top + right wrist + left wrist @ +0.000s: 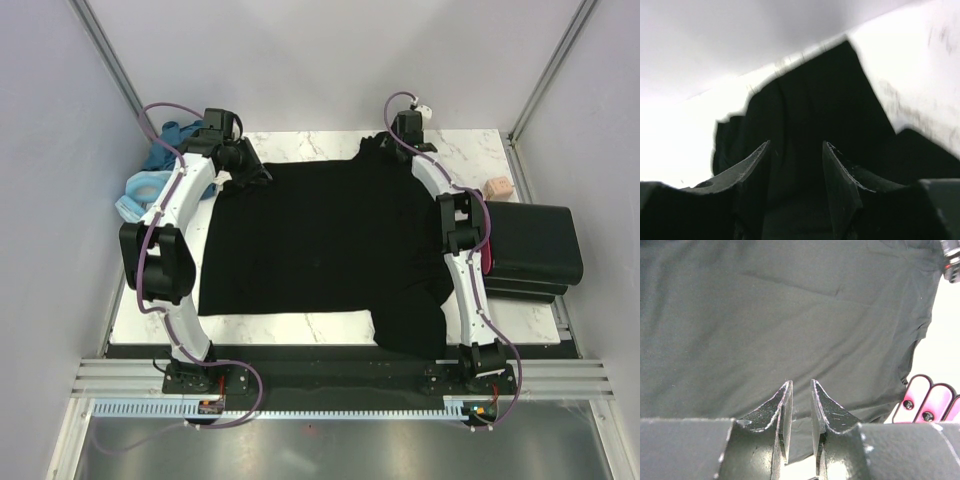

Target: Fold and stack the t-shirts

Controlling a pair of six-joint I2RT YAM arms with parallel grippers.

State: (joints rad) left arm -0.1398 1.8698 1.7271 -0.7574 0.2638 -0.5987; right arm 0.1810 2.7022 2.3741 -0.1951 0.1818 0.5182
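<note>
A black short-sleeved cloth t-shirt [320, 240] lies spread across the frame's middle. At its upper-left hem corner the left gripper [801, 386] is almost closed, its hold unclear; at its upper right the right gripper [796, 144] gapes over cloth

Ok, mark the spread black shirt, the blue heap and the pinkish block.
spread black shirt [320, 240]: top view, middle of its body.
blue heap [162, 152]: top view, its teal part.
pinkish block [497, 187]: top view, its top face.
</note>
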